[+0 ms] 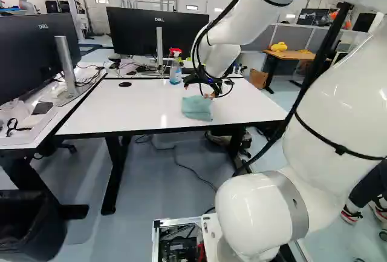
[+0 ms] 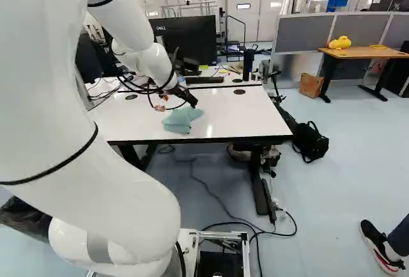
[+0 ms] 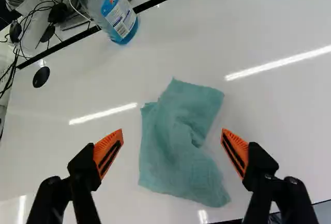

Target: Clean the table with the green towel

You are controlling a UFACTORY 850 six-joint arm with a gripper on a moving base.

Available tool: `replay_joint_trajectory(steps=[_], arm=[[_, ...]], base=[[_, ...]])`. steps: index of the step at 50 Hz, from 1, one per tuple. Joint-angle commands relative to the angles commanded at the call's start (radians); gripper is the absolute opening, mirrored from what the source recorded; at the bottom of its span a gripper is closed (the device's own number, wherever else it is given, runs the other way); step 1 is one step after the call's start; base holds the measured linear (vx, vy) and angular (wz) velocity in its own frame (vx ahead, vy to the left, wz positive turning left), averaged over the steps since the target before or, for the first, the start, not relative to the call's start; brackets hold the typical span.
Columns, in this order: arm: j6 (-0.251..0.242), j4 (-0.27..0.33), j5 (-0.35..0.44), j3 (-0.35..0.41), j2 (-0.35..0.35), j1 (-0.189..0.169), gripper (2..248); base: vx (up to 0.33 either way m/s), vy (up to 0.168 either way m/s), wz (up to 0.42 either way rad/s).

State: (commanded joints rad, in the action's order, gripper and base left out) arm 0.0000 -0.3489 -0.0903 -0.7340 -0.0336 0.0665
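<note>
One spray bottle (image 1: pixel 175 72) stands toward the back of the worktop (image 1: pixel 121 108); right of it in the left base view, the green towel (image 1: pixel 196 108) lies rumpled near the front edge; the tool (image 3: pixel 172 132) is spread wide over it, gripping nothing; pick-up seems in hand, so next: lower, close, wipe.

From behind the arm (image 1: pixel 326 98), left and right, the base views look ahead and slightly down, sharing the white table (image 1: pixel 145 108), which the wrist view faces from close above.
</note>
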Motion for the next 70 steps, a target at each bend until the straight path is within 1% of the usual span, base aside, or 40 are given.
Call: replay_joint_trajectory(steps=[8, 37, 54, 70], arm=[[0.000, 0.000, 0.000, -0.006, 0.006, -0.020, 247], [0.000, 0.000, 0.000, -0.058, 0.058, -0.120, 247], [0.000, 0.004, 0.012, -0.050, 0.054, -0.121, 247], [0.000, 0.019, 0.053, -0.020, 0.041, -0.118, 247]], base=[[0.000, 0.000, 0.000], [0.000, 0.000, 0.000], [0.000, 0.000, 0.000], [0.000, 0.000, 0.000]])
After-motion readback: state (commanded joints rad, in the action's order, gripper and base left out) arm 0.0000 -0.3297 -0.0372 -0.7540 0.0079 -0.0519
